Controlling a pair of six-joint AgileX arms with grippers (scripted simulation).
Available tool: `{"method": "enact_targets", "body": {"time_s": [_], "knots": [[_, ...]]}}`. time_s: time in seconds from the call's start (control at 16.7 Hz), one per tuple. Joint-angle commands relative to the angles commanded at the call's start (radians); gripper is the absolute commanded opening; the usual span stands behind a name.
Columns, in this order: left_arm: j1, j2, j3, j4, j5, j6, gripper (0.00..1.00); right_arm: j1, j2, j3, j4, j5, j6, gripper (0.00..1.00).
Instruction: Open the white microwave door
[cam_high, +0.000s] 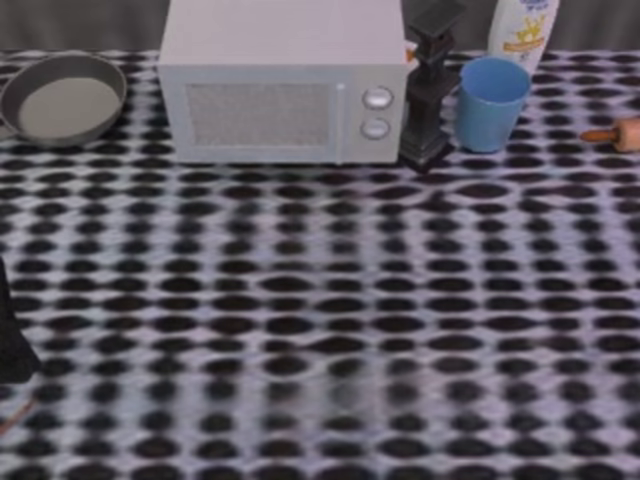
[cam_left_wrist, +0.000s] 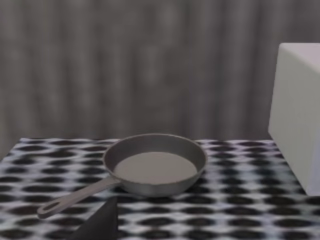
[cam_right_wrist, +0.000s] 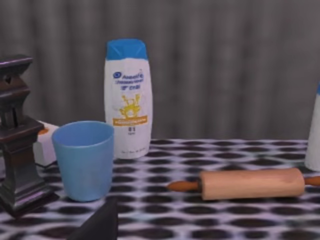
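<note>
The white microwave (cam_high: 285, 30) stands at the back of the table, left of centre; its side wall also shows in the left wrist view (cam_left_wrist: 300, 115). The white microwave door (cam_high: 258, 113) with its grey mesh window lies flat against the front, closed. Two silver knobs (cam_high: 377, 97) sit on the narrow panel to its right. My left arm (cam_high: 12, 345) is parked at the table's left edge, far from the door. One dark finger (cam_left_wrist: 102, 222) of my left gripper (cam_left_wrist: 200, 235) shows, with nothing beside it. My right gripper (cam_right_wrist: 142, 235) is outside the top view and also shows one dark finger (cam_right_wrist: 102, 222).
A grey frying pan (cam_high: 62, 100) lies left of the microwave. Right of it stand a dark carved stand (cam_high: 428, 90), a blue cup (cam_high: 492, 100) and a white shampoo bottle (cam_high: 522, 30). A wooden rolling pin (cam_high: 620, 133) lies at the far right. The tablecloth (cam_high: 320, 330) is black-and-white patterned.
</note>
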Motion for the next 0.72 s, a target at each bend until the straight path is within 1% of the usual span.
{"method": "enact_targets", "body": {"time_s": [0.18,0.36,0.54,0.72], "knots": [[-0.004,0.010,0.010,-0.005,-0.001,-0.003,1.00,0.000,0.000,0.000,0.000,0.000,0.000,1.00],[-0.037,0.101,0.102,-0.057,-0.014,-0.033,1.00,0.000,0.000,0.000,0.000,0.000,0.000,1.00],[-0.097,0.281,0.287,-0.156,-0.040,-0.086,1.00,0.000,0.000,0.000,0.000,0.000,0.000,1.00],[-0.174,0.534,0.551,-0.294,-0.077,-0.157,1.00,0.000,0.000,0.000,0.000,0.000,0.000,1.00]]}}
